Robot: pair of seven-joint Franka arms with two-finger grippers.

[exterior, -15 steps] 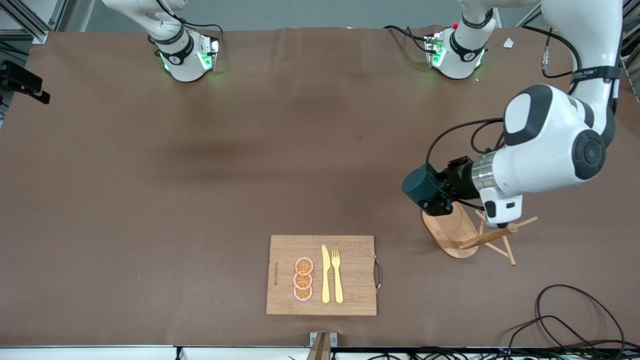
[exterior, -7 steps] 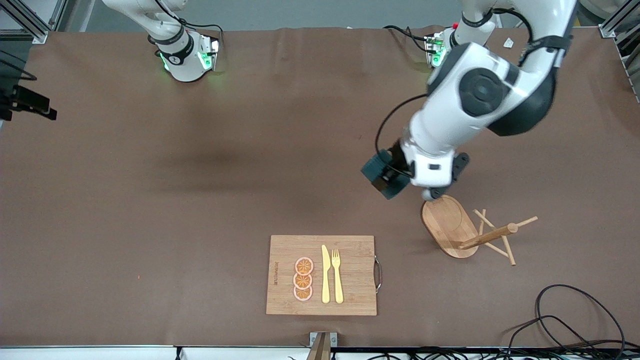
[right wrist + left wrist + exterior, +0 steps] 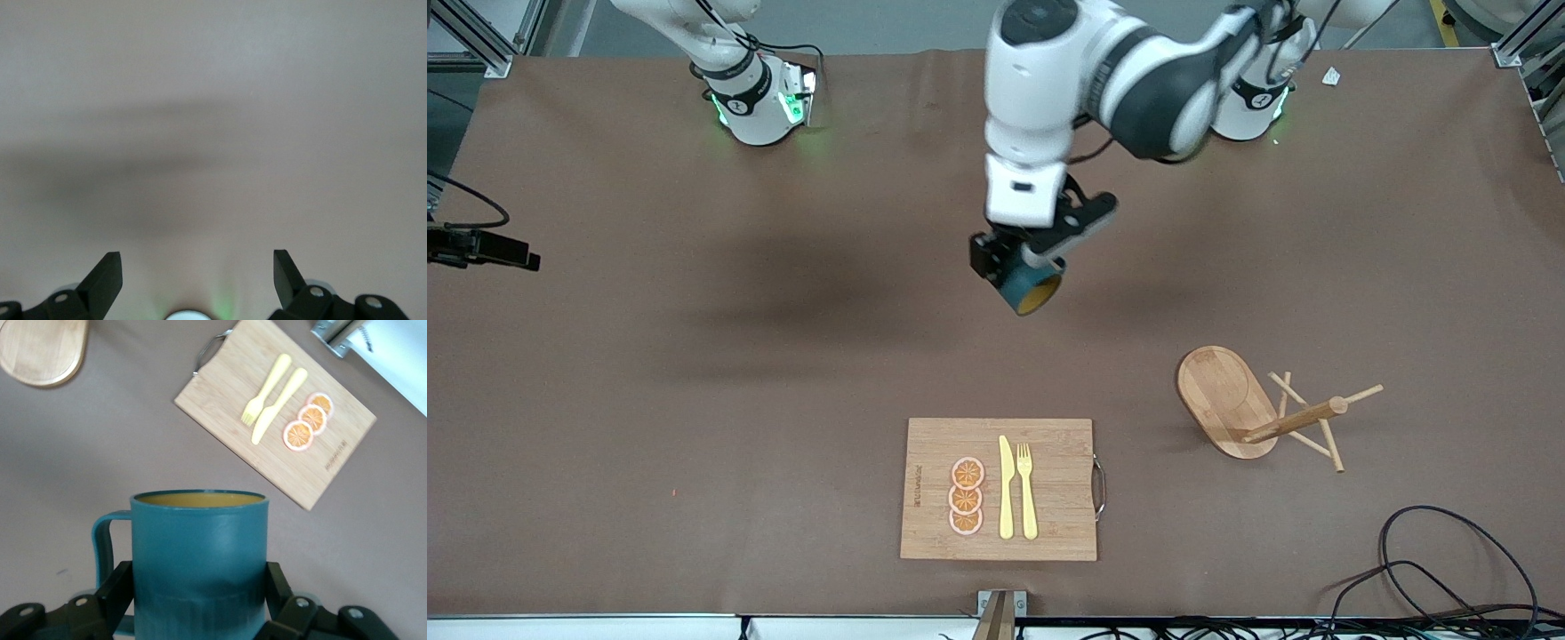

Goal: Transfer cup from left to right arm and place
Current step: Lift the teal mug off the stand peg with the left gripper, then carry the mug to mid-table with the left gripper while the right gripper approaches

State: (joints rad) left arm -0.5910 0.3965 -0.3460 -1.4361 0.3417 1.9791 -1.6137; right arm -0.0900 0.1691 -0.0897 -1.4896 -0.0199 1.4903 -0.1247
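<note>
Front view: we find the left claw [image 3: 1021, 267] clamped on the cup [image 3: 1032, 291], carried in the air over the middle of the desk [image 3: 694, 356], its mouth tipped toward the camera, presumably for handover.

Left wrist view: the fingers [image 3: 117, 590] grip the cup's [image 3: 200, 560] ribbed sides, leaving handle and rim free.

Right wrist view: the right claw [image 3: 197, 273] descends, jaws apart, over bare desk [image 3: 213, 100].

White arms [image 3: 1040, 80] with black joint bands – black fingers [image 3: 107, 277], black cables, green lights glowing at bases [image 3: 760, 102].
</note>
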